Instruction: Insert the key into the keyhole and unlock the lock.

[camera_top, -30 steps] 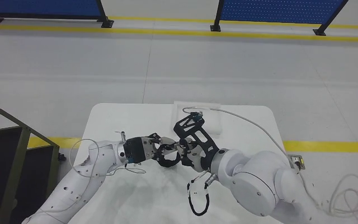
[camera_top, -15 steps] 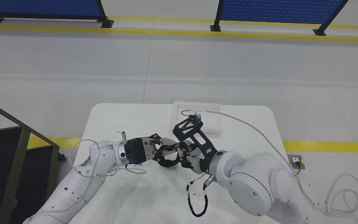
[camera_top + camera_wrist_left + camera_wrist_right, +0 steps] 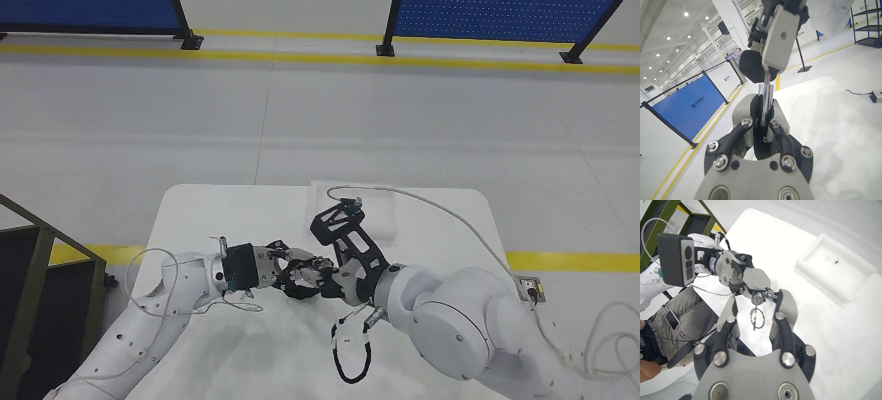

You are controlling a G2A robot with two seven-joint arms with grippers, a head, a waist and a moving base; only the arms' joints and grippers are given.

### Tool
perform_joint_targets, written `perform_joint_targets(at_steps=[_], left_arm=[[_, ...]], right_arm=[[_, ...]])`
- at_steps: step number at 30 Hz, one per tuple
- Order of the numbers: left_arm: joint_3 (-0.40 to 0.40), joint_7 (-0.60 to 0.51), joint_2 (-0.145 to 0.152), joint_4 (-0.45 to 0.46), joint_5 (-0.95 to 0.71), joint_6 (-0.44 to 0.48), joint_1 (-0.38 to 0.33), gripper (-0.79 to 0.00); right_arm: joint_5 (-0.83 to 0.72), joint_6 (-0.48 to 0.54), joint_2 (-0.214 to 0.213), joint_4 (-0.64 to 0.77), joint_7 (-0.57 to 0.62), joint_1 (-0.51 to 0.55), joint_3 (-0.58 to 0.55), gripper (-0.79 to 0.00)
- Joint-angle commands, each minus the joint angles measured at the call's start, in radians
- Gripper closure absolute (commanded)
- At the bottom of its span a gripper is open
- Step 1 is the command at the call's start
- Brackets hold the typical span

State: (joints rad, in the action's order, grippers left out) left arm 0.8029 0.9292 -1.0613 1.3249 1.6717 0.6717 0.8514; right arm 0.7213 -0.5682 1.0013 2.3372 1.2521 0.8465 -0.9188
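Note:
My left gripper (image 3: pixel 763 103) is shut on a chrome lock cylinder (image 3: pixel 764 98), held above the white table (image 3: pixel 200 225) near its middle. A silver key (image 3: pixel 755 317) with a wire ring (image 3: pixel 763 315) sticks out of the keyhole in the lock's face (image 3: pixel 756 299). The right gripper (image 3: pixel 757 295) faces the lock head-on and is open, one finger on each side of the key, neither pad touching it. In the left wrist view the key blade (image 3: pixel 767 78) enters the cylinder's end just below the right gripper (image 3: pixel 770 62). From above, the left gripper (image 3: pixel 283 270) and right gripper (image 3: pixel 318 272) meet tip to tip.
A white foam tray (image 3: pixel 810 273) sits at the table's far side (image 3: pixel 390 232). A black cable loop (image 3: pixel 352 365) hangs from the right arm, and a white cable (image 3: pixel 440 215) trails over the table's back. A green metal rack (image 3: pixel 30 260) stands off the left edge.
The right gripper has opened from shut to about half open. The left gripper has kept hold of the lock.

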Motion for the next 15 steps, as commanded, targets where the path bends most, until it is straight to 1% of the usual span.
perform_joint_targets(at_steps=[1,4,6,9,14,15], left_arm=[[0.003,-0.012,-0.001,-0.008,-0.017,0.018,-0.001,0.000],[0.009,-0.048,-0.004,-0.024,-0.069,0.069,-0.003,0.000],[0.014,-0.084,-0.006,-0.035,-0.119,0.115,-0.004,0.000],[0.019,-0.146,-0.010,-0.048,-0.205,0.192,-0.006,0.000],[0.022,-0.303,-0.017,-0.066,-0.385,0.341,-0.013,0.000],[0.018,-0.342,-0.018,-0.062,-0.422,0.341,-0.015,0.000]], right_arm=[[-0.008,0.005,-0.003,0.011,0.005,-0.001,-0.014,-0.785],[-0.012,0.036,-0.007,0.013,0.036,-0.021,-0.039,-0.785],[-0.022,0.078,-0.008,0.013,0.068,-0.046,-0.050,-0.785],[-0.043,0.180,-0.011,0.013,0.093,-0.060,-0.070,-0.785],[-0.101,0.373,-0.027,0.013,0.122,-0.015,-0.126,-0.785],[-0.115,0.415,-0.031,0.013,0.129,-0.003,-0.141,-0.785]])
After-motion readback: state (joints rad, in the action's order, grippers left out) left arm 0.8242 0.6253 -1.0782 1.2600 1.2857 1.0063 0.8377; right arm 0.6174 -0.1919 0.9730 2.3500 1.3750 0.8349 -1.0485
